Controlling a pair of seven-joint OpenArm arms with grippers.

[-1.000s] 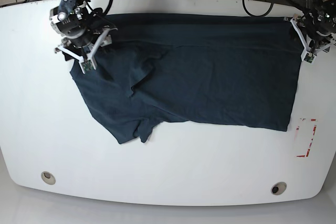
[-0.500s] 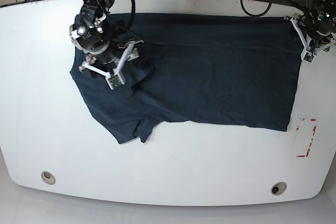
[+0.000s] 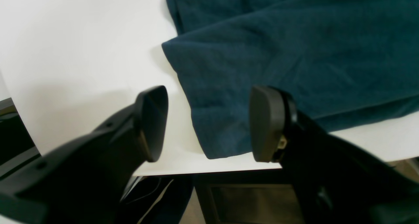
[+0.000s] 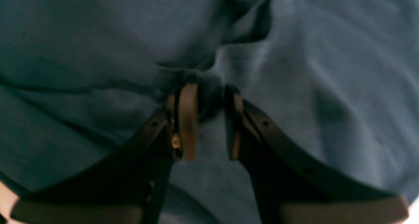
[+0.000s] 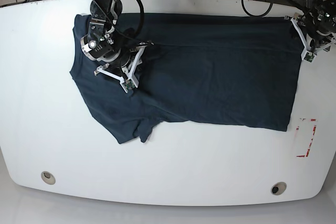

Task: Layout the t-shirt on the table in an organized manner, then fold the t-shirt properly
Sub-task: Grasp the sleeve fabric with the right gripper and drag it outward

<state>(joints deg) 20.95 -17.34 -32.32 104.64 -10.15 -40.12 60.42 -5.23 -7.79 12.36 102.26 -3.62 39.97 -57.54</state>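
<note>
The right gripper (image 5: 127,65) sits low over the upper-left part of the t-shirt (image 5: 210,72), its jaws drawn close together with a raised ridge of navy cloth lying below the empty pads (image 4: 189,119); wrinkled fabric spreads away on every side of them. The shirt lies spread across the table (image 5: 173,166), with a folded, creased area just ahead of those jaws. At the far right, the left gripper (image 3: 208,122) hangs with its jaws wide apart and empty; the shirt's corner lies below and between them, beside the table edge.
</note>
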